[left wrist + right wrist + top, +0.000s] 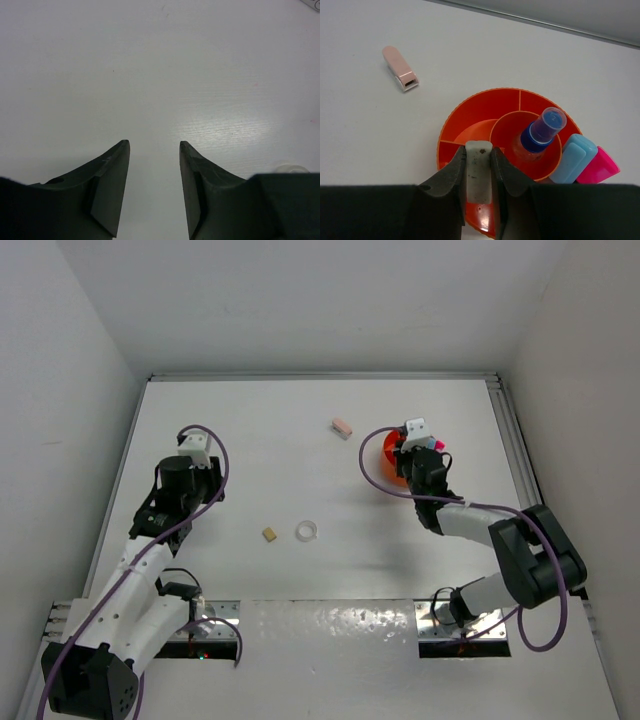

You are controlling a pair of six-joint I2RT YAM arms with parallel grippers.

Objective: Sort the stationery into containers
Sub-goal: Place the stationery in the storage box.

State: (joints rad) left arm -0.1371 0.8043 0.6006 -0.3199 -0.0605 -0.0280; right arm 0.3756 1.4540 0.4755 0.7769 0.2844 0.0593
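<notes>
The round orange tub (pixel 470 112) stands at the right of the table (pixel 388 448). Its middle cup holds a blue-capped small bottle (pixel 540 132); a light blue tube (pixel 572 159) and a pink marker (pixel 600 167) stand at its right side. My right gripper (pixel 479 159) is shut on a pale beige eraser block (pixel 479 172) and holds it over the tub's left compartments. A pale pink stapler (pixel 400 68) lies left of the tub (pixel 342 427). A clear tape ring (pixel 306 531) and a tan eraser block (pixel 269 534) lie mid-table. My left gripper (pixel 154 150) is open and empty over bare table.
A metal rail (pixel 515 440) runs along the table's right edge and another along the far edge. White walls enclose the table on three sides. A small part of the clear tape ring (pixel 290 167) shows at the right of the left wrist view.
</notes>
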